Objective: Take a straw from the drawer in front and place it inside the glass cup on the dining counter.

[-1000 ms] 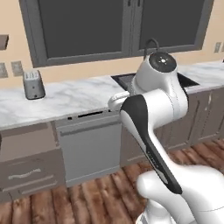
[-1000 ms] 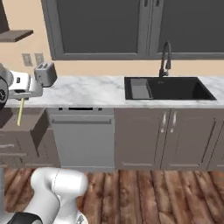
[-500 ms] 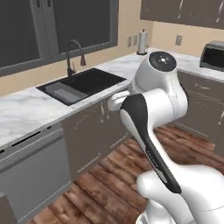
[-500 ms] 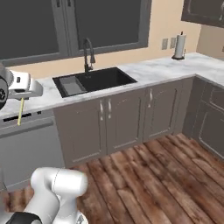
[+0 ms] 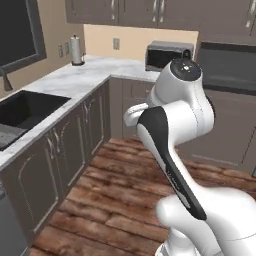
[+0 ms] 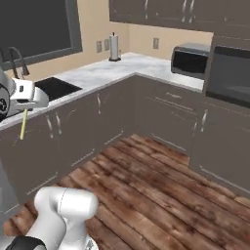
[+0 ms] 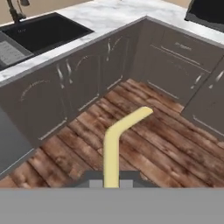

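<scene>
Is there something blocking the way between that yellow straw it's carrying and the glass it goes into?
I cannot tell: no glass cup or dining counter shows. The straw is clamped in the end effector, hanging over bare wooden floor, with corner cabinets and a sink beyond.

No legible text, seemingly.

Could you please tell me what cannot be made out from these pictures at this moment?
- The straw: its held end disappears behind the grey gripper body in the hand view, so the grip itself is hidden.
- The gripper: in the right base view its fingertips are too small and blurred to separate around the straw.
- The sink: cut off by the left edge of the left base view.
</scene>
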Robot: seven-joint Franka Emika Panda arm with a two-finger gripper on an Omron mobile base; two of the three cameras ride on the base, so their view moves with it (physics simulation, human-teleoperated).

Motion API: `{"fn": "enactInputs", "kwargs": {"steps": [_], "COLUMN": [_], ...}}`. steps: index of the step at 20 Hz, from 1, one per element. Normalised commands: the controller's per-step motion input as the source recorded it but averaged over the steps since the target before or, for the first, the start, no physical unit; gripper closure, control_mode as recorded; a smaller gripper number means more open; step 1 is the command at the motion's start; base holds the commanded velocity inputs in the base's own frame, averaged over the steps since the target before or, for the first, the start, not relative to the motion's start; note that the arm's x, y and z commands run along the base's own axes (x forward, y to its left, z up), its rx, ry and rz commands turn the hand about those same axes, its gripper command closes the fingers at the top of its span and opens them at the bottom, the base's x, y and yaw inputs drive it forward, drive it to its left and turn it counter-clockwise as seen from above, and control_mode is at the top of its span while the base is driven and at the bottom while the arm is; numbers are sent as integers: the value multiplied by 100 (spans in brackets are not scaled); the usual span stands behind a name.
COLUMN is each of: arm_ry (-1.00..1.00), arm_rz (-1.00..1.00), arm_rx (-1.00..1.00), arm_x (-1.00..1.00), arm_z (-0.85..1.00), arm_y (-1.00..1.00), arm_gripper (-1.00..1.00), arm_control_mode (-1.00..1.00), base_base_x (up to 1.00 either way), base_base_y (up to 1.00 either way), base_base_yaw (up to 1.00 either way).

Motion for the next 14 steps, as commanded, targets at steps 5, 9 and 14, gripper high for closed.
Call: {"fn": "enactInputs", "kwargs": {"steps": [5,9,14], "arm_ry": [0,0,0], "arm_rz": [0,0,0], "arm_rx": [0,0,0], "arm_x": [0,0,0], "arm_z": [0,0,0], "arm_y": [0,0,0], "arm_gripper": [100,100,100], "arm_control_mode": [100,100,100], "base_base_x": [0,0,0], "base_base_y": [-36,-38,-35], "base_base_yaw": [-63,-62,-61]}}
